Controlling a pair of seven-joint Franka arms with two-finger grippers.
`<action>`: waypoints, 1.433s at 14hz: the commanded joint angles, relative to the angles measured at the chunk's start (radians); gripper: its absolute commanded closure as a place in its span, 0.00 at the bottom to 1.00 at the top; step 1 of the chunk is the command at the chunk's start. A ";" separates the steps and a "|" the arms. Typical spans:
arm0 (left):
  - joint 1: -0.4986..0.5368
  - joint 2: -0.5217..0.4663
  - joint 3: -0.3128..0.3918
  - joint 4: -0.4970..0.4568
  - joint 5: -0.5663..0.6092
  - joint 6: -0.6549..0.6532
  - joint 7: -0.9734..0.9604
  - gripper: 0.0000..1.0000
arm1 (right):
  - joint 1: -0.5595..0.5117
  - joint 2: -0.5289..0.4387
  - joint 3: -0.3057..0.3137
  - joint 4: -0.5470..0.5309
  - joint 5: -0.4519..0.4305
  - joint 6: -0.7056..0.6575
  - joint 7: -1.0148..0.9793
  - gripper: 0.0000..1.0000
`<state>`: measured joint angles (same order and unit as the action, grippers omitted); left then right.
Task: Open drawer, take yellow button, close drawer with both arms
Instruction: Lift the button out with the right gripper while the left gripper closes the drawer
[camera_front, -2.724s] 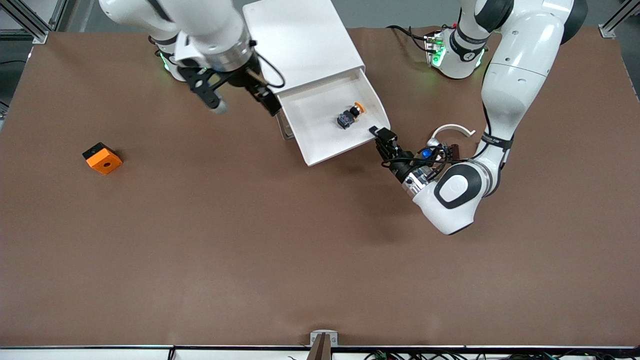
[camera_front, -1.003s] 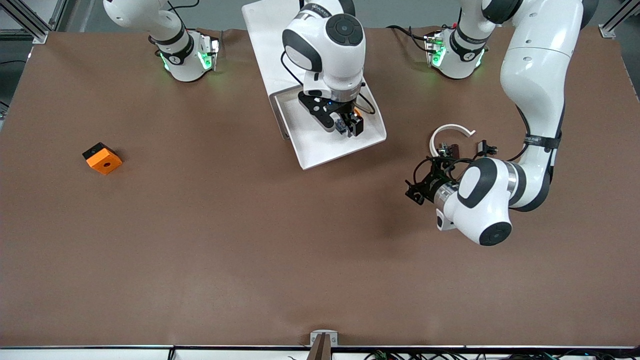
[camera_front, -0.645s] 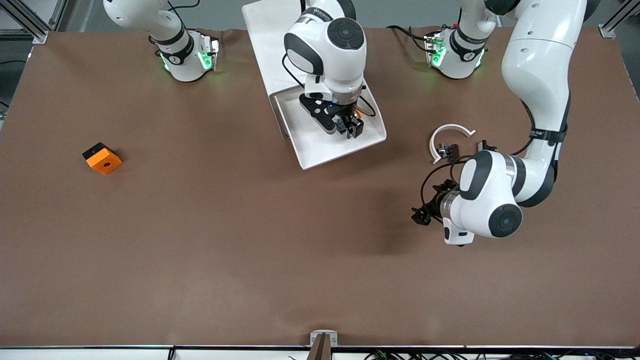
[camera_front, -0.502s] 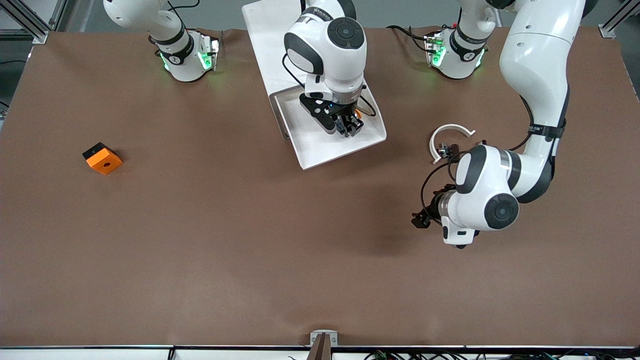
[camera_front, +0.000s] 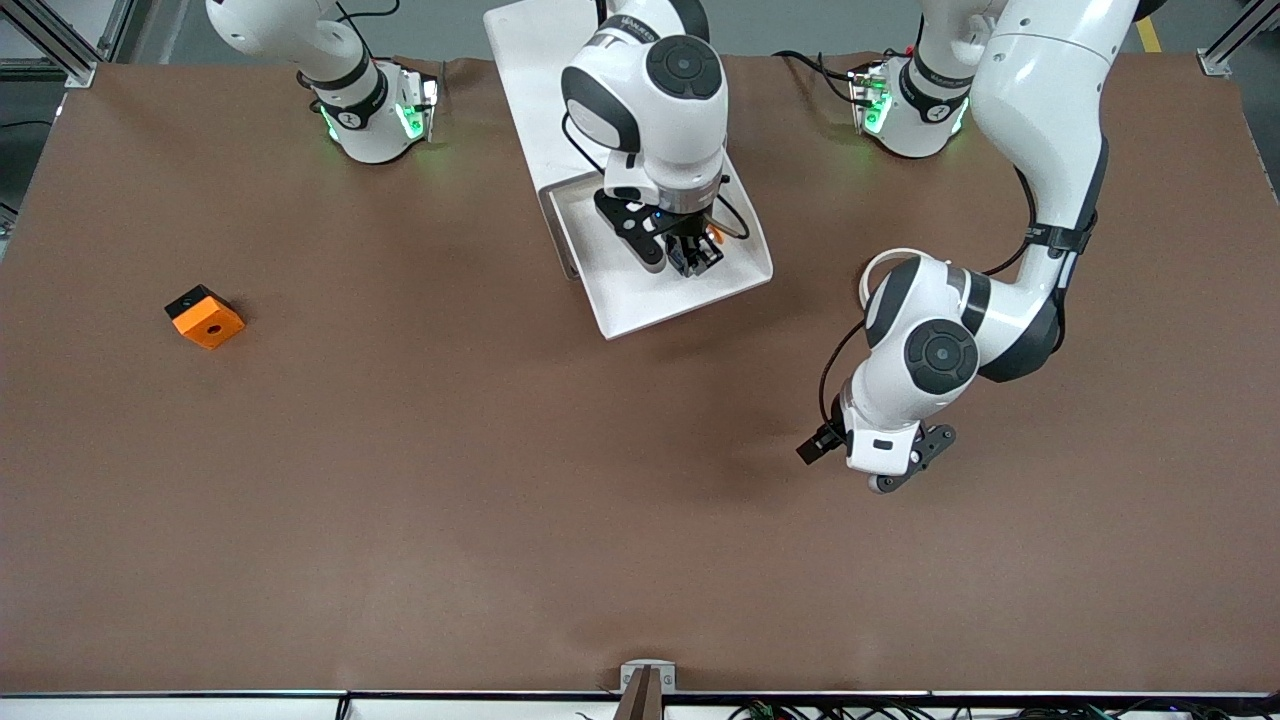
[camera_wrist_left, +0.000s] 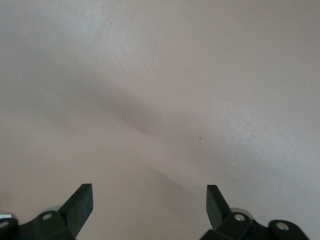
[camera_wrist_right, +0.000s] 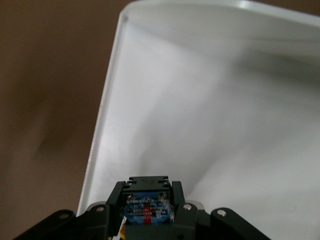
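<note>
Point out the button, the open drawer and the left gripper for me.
button (camera_wrist_right: 146, 207): right wrist view, blue body between the right gripper's fingers.
drawer (camera_front: 628, 290): front view, white floor.
left gripper (camera_wrist_left: 149, 200): left wrist view, midway between its open fingertips, over bare table.

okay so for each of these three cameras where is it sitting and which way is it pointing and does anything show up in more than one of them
Front view: high across the table, facing both arms' bases; shows both arms, the open drawer and an orange block.
Left wrist view: on the left arm's wrist, looking down at bare table; the left gripper shows, jaws open.
Right wrist view: on the right arm's wrist, looking into the drawer; the right gripper shows, jaws shut on the button.
Shared: front and right wrist views both show the drawer, right gripper and button.
</note>
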<state>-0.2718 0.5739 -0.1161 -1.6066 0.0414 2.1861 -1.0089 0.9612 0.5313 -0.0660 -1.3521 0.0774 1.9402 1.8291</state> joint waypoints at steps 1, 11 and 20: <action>0.002 -0.043 0.001 -0.030 0.025 0.011 0.010 0.00 | -0.088 0.001 0.014 0.109 0.073 -0.114 -0.133 1.00; -0.001 -0.106 -0.135 -0.032 0.025 -0.108 -0.010 0.00 | -0.474 -0.163 0.003 -0.063 0.065 -0.216 -0.897 1.00; -0.127 -0.114 -0.187 -0.032 0.025 -0.271 -0.054 0.00 | -0.907 -0.119 0.003 -0.249 -0.007 0.054 -1.585 1.00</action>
<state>-0.3883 0.4936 -0.2907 -1.6127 0.0483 1.9529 -1.0424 0.1171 0.4128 -0.0880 -1.5645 0.0887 1.9398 0.3262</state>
